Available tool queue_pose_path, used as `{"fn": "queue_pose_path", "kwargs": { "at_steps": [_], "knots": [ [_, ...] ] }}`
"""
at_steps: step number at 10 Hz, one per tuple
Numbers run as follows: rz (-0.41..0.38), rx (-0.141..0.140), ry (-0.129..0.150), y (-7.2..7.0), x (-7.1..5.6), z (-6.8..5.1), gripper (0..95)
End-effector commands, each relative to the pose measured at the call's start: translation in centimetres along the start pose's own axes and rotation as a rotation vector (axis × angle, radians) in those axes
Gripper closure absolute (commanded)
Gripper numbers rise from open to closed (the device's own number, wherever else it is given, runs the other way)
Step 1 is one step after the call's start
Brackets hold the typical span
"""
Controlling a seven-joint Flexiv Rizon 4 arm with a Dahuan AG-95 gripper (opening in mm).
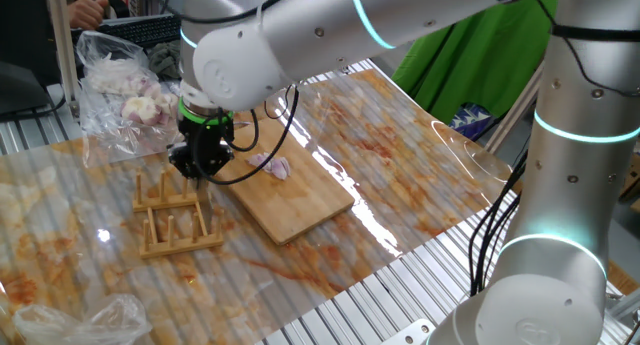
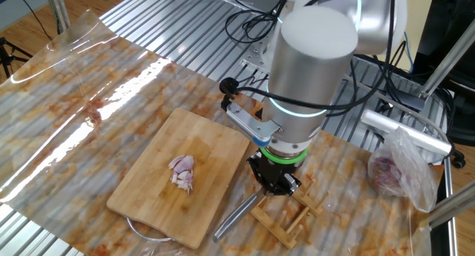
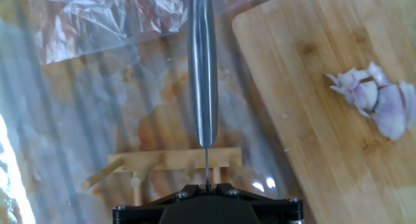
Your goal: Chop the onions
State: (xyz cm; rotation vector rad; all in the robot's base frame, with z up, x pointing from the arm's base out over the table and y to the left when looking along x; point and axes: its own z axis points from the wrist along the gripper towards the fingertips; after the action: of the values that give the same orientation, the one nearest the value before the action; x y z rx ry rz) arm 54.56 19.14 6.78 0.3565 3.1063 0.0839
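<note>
Onions [image 2: 182, 171] clustered lengthwise along board [image 2: 148, 183].

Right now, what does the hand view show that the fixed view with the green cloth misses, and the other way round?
Only the hand view shows the knife handle, a long metal bar running straight out ahead of the gripper over the rack. In the fixed view the gripper hides it.

Only the fixed view shows the arm, the bulbs in the bag behind it, the green cloth and the rack's many pegs.

Both show the board with the onions lying on it, apart from the gripper, and the rack beside the board.
</note>
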Motion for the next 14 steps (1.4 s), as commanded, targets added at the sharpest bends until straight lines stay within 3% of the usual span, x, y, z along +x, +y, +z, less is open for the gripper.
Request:
{"fn": "queue_pose_path", "kwargs": {
  "at_steps": [1,5,14],
  "knots": [
    [0.004,0.002,-0.006,-0.3,0.3,0.6,95.0],
    [0.005,-0.001,-0.008,-0.5,0.5,1.7,95.0],
    [0.018,-0.001,-0.015,-0.6,0.5,2.5,95.0]
  ]
}}
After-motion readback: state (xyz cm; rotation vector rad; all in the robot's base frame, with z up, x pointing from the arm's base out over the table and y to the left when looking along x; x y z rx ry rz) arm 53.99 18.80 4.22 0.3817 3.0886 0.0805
